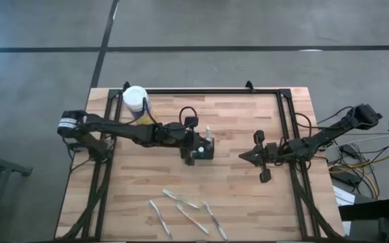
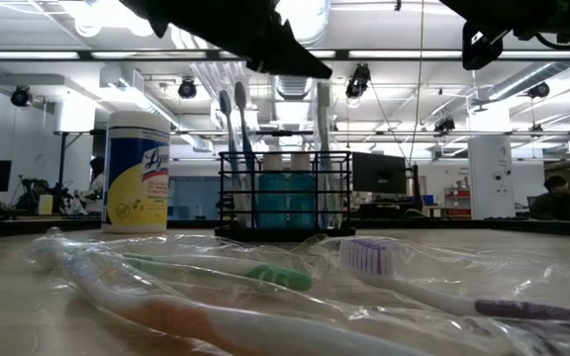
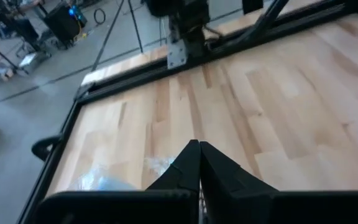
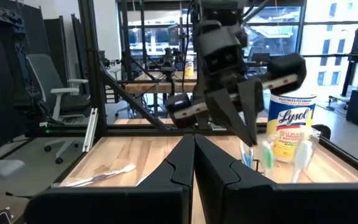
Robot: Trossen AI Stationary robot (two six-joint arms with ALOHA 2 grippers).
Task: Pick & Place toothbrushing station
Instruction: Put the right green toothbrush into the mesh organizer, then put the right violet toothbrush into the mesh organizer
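Caddy [image 2: 285, 193], black wire mesh, stands upright near the table's [image 1: 248, 196] centre, its long axis running from left to right in the high view; toothbrushes [image 2: 237, 124] stand vertical inside. We note the left gripper [image 1: 196, 150] just above it, jaws closed, holding nothing we can see. Right gripper [image 1: 246, 156] waits well apart, jaws closed and empty. Wrapped brushes [image 1: 188, 212] lie near the front edge, the wipes jar [image 1: 135, 100] at the back-left corner; bare wood lies between
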